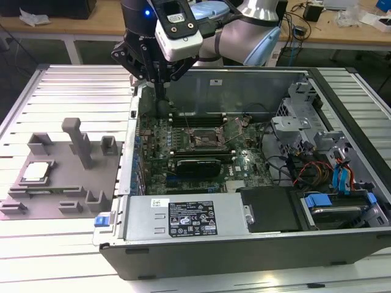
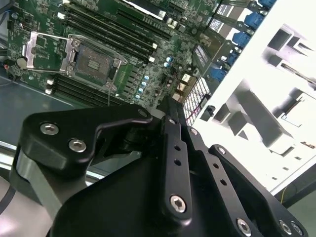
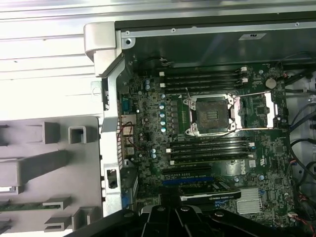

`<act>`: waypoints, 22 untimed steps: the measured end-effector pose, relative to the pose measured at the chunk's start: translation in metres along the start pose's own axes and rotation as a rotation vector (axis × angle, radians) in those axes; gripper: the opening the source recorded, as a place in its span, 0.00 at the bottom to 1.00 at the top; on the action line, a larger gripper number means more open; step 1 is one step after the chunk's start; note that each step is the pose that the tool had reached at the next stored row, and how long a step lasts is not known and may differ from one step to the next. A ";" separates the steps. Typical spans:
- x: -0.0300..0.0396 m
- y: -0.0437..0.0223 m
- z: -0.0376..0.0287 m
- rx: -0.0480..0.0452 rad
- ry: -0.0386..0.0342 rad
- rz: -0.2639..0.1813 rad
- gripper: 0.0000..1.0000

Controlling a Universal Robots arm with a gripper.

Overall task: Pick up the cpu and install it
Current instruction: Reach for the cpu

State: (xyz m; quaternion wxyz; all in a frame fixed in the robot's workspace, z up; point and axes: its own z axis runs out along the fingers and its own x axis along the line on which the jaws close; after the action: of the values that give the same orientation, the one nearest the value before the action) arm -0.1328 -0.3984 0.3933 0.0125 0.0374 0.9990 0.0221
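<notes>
One gripper [image 1: 160, 94], its jaws drawn narrow with nothing between them, hangs over the corner of the open computer case [image 1: 256, 82]. The cpu [image 1: 36, 172] lies flat in a pocket of the grey fixture tray [image 1: 73, 189] on the tabletop [image 1: 73, 85], well apart from the gripper toward the exterior view's left. The motherboard socket [image 3: 212, 109] stands open and empty. In the second wrist view the tray glares white, so the chip is hard to pick out.
</notes>
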 end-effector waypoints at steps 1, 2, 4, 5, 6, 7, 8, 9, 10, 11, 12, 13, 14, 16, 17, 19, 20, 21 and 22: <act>0.0008 0.0000 0.0000 0.0000 0.0000 0.000 0.11; 0.0018 0.0000 0.0000 0.0000 -0.0001 0.000 0.11; 0.0037 0.0000 -0.0001 0.0000 0.0000 0.000 0.11; 0.0049 0.0000 -0.0001 -0.0001 0.0000 0.000 0.11; 0.0057 0.0000 -0.0001 -0.0001 0.0000 0.000 0.11; 0.0066 0.0000 -0.0001 -0.0001 0.0000 0.000 0.11; 0.0077 0.0001 -0.0002 0.0000 0.0000 0.000 0.11; 0.0085 0.0001 -0.0002 0.0000 0.0000 0.000 0.11; 0.0099 0.0001 -0.0002 0.0000 0.0000 0.000 0.11; 0.0108 0.0001 -0.0002 0.0000 0.0000 0.000 0.11; 0.0118 0.0001 -0.0003 0.0000 0.0001 0.000 0.11; 0.0135 0.0001 -0.0003 0.0000 0.0000 0.000 0.11; 0.0150 0.0001 -0.0003 0.0000 0.0000 0.000 0.11; 0.0183 0.0001 -0.0004 0.0000 0.0000 0.000 0.11; 0.0200 0.0001 -0.0005 0.0000 0.0000 0.000 0.11; 0.0223 0.0002 -0.0005 -0.0001 -0.0001 0.000 0.11; 0.0235 0.0002 -0.0005 0.0000 0.0000 0.000 0.11; 0.0252 0.0003 -0.0005 -0.0001 -0.0001 0.000 0.11; 0.0269 0.0004 -0.0006 0.0000 0.0000 0.000 0.11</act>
State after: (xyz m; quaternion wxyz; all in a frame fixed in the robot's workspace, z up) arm -0.1596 -0.3959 0.3933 0.0125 0.0374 0.9990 0.0221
